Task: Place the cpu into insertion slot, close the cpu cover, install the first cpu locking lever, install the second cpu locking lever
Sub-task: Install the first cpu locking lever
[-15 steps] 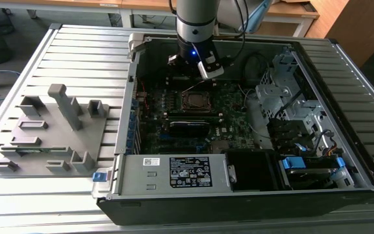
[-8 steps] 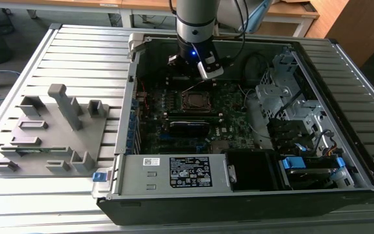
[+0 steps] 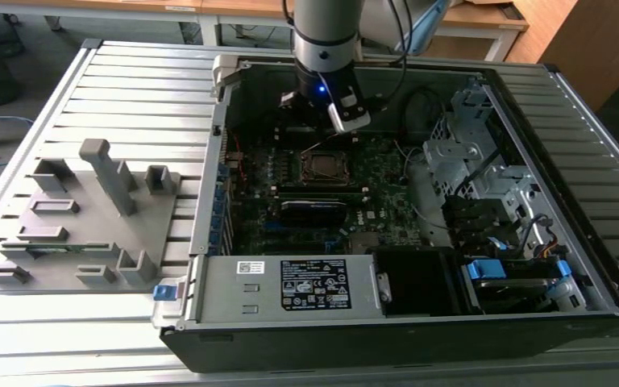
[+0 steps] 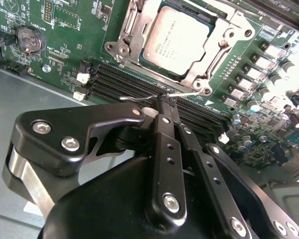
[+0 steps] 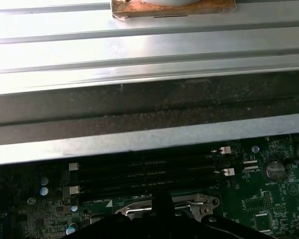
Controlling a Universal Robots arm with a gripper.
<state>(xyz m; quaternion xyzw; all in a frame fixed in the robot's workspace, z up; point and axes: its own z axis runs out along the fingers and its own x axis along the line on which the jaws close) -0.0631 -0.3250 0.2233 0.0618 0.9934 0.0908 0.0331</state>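
We note the cpu (image 4: 182, 40) seated in the insertion slot (image 4: 194, 9) under the lowered cpu cover (image 4: 217, 37), with the claw (image 4: 165, 102) (fingers pressed together, apparently as a narrow pusher) touching a locking lever (image 4: 134, 97).

Robotics lab, slatted metal bench (image 3: 138, 89), opened computer case (image 3: 396, 343), wooden desks (image 3: 482, 16)

The cpu (image 4: 182, 42) has a dull, matt grey metal top. The cpu cover (image 4: 228, 37) framing it is smooth, bright silver metal, as is the thin wire locking lever (image 4: 187, 94). The gripper (image 4: 165, 102) is satin black with shiny steel screws. The circuit board (image 4: 97, 35) is glossy green. The table (image 3: 126, 89) is ribbed, pale matt metal.
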